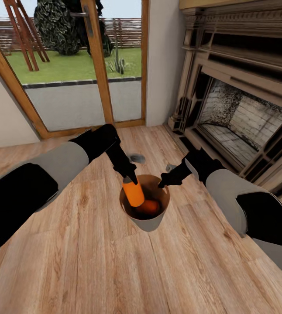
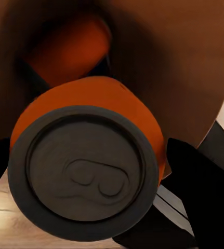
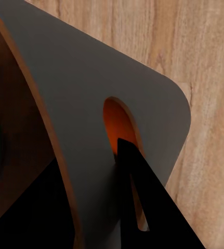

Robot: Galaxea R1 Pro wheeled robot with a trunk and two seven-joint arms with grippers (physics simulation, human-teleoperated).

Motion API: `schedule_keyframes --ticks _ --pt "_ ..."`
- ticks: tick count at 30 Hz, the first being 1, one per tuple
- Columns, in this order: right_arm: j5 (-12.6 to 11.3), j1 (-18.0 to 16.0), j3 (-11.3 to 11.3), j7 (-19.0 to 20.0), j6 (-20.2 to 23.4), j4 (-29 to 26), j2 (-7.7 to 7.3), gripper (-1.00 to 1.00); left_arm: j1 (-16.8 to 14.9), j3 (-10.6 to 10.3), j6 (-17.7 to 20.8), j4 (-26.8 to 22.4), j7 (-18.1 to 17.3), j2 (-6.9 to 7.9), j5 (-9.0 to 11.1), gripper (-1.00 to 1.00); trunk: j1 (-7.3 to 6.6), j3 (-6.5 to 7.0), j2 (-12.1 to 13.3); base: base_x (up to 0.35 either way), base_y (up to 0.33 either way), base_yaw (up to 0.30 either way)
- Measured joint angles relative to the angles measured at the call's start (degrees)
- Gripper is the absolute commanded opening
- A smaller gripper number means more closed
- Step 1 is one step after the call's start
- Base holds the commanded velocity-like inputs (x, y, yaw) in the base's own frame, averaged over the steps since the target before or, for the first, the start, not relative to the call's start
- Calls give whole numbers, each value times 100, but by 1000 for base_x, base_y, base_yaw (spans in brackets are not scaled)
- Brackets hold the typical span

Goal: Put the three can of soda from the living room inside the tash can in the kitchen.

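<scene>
The tash can [image 1: 148, 224], a tapered bin with a brown inside, is low in front of me over the wood floor. My left gripper [image 1: 130, 179] is shut on an orange can of soda [image 1: 133, 193], held tilted with its lower end inside the bin's mouth. A second orange can [image 1: 149, 206] lies at the bin's bottom. My right gripper [image 1: 163, 183] is shut on the bin's rim. The left wrist view shows the held can's dark grey top [image 2: 86, 174] between black fingers [image 2: 205, 194] and the other can [image 2: 70, 46] deeper in. In the right wrist view one finger [image 3: 148, 207] lies on the bin's grey outer wall [image 3: 91, 104].
A brick fireplace [image 1: 241, 117] stands close on the right. Glazed wooden doors [image 1: 93, 65] onto a garden are straight ahead. Wood floor [image 1: 93, 261] stretches all around. A small grey round patch [image 1: 136, 158] lies on the floor just behind the bin.
</scene>
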Motion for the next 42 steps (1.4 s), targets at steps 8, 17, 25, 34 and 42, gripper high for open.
schedule_keyframes --ticks 8,17,25,34,42 --pt "-24 -83 0 3 5 61 11 -100 164 13 -1 -329 17 -50 -12 -100 0 0 0 0 0 0" --pt "-55 -130 -77 4 12 82 276 -100 499 22 -1 -492 638 -64 48 -100 0 0 0 0 0 0" --pt "-54 -262 -303 5 15 284 336 -100 807 19 0 -614 918 -68 60 -100 0 0 0 0 0 0" --pt "-30 -267 -299 4 6 298 336 -100 900 22 0 -836 1007 -55 40 100 0 0 0 0 0 0" --pt "5 -267 -283 1 -6 300 321 -100 904 23 0 -831 1014 -3 31 100 0 0 0 0 0 0"
